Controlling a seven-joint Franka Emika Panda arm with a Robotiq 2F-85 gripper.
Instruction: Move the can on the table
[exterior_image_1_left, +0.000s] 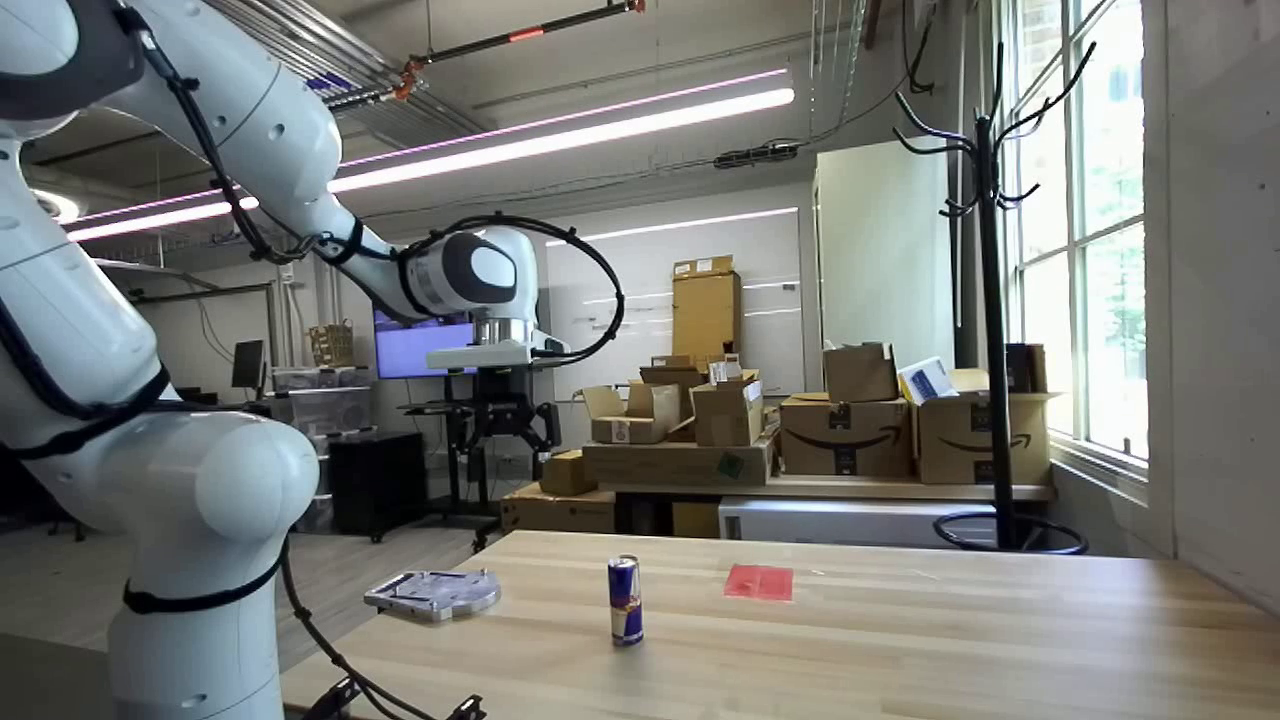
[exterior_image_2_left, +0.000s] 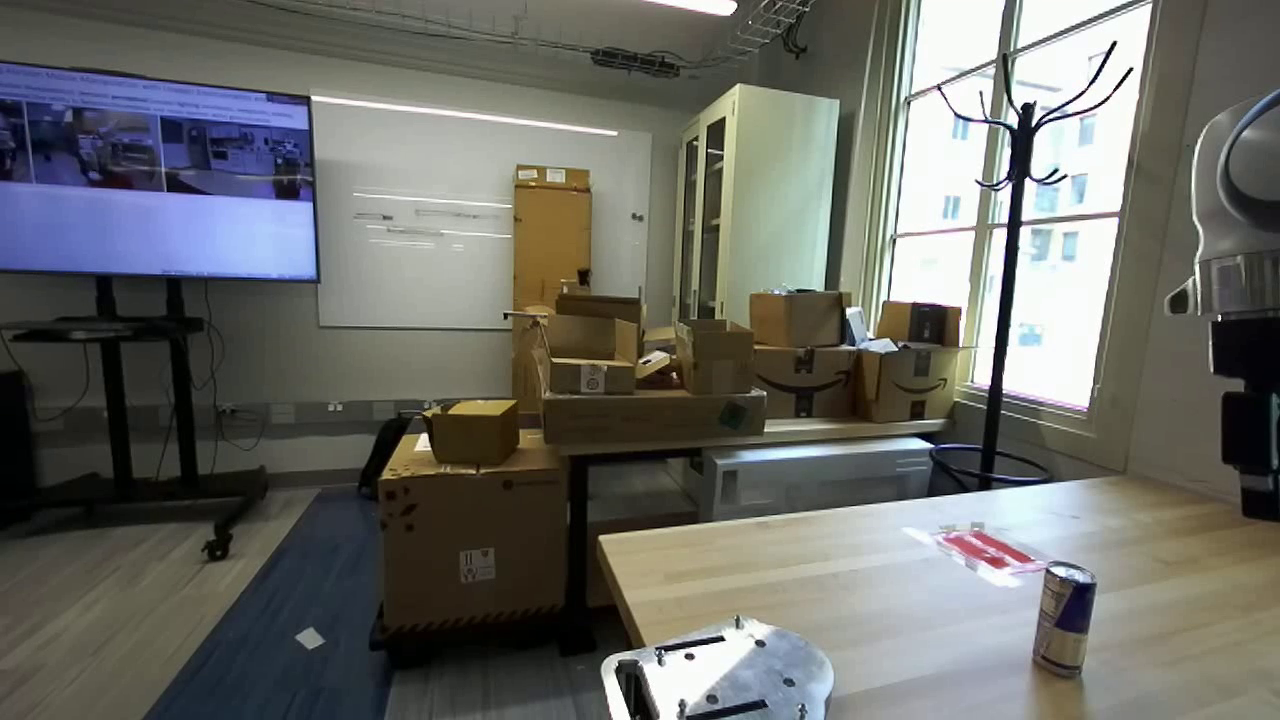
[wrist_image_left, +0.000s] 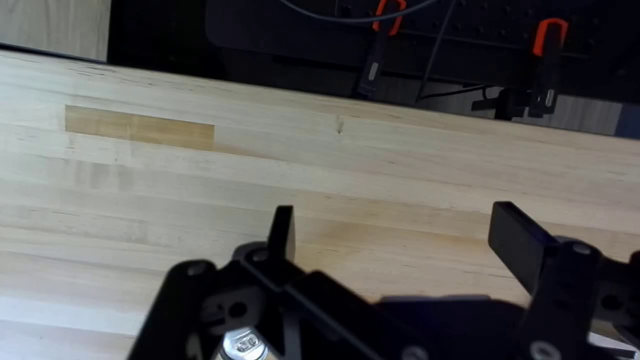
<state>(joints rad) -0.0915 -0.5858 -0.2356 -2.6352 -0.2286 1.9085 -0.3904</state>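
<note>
The can (exterior_image_1_left: 626, 600), slim and dark blue with a silvery top, stands upright on the light wooden table (exterior_image_1_left: 950, 650). It also stands there in an exterior view (exterior_image_2_left: 1064, 620). In the wrist view only its silvery top (wrist_image_left: 244, 344) shows at the bottom edge, partly hidden behind the left finger linkage. My gripper (wrist_image_left: 392, 220) is open, with nothing between its fingers but the view of the table top (wrist_image_left: 150, 200) below. In an exterior view the gripper (exterior_image_1_left: 514, 445) hangs pointing down, well above the table and apart from the can.
A flat red packet (exterior_image_1_left: 758, 582) lies on the table beyond the can. A silvery metal plate (exterior_image_1_left: 435, 594) sits at the table's edge near the arm's base. In the wrist view, clamps with orange parts (wrist_image_left: 550, 37) stand past the table edge. Cardboard boxes (exterior_image_2_left: 655, 415) stand behind.
</note>
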